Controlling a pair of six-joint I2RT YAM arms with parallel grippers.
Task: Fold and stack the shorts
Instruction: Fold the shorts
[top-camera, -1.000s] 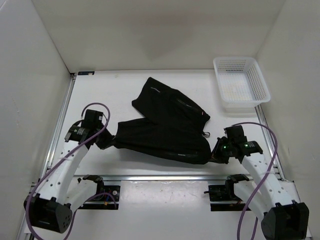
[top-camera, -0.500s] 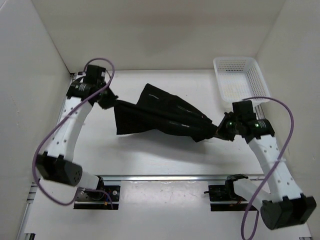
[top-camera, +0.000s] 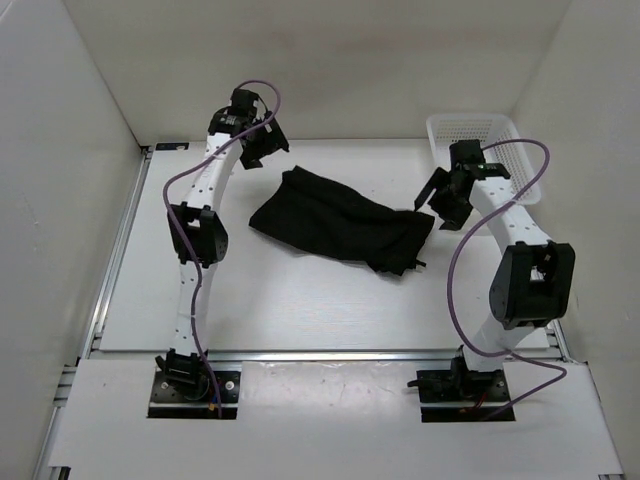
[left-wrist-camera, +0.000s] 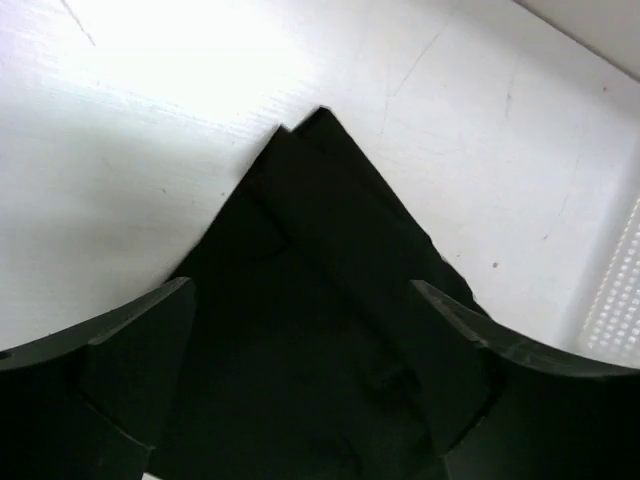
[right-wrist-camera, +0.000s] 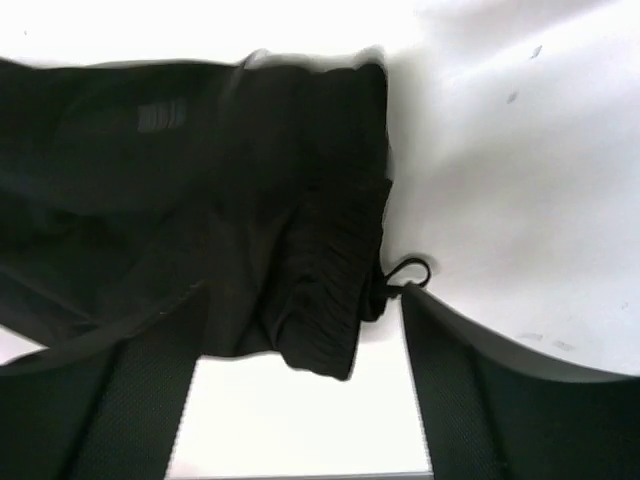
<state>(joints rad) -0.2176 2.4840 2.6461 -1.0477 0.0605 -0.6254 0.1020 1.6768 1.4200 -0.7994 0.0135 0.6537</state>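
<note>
1. Now both pairs of fingers are released. The left fingers (left-wrist-camera: 130, 350) stand wide apart with nothing between them, and so do the right fingers (right-wrist-camera: 500, 400).
2. A second ago each pair was clenched on an end of the shorts (top-camera: 340, 220) at the near side of the bench (top-camera: 300, 310). Since then the arms have swung the cloth up and over to the far side and let it go.
3. The left fingers hang above the far left corner of the shorts, clear of it. The right fingers hang just off the right end, where a drawstring (right-wrist-camera: 410, 272) loop pokes out onto the bench.
4. The shorts lie mid-bench as a doubled band running from far left to near right, apart from both arms.
5. A white basket (top-camera: 470, 122) sits at the far right corner, beyond the right arm and not touching the cloth.
6. Judging by this, one fold has just been laid. The band looks long and its right end bunched, so it likely needs another fold across its length before it is stacked. I cannot tell how many layers lie in it.
</note>
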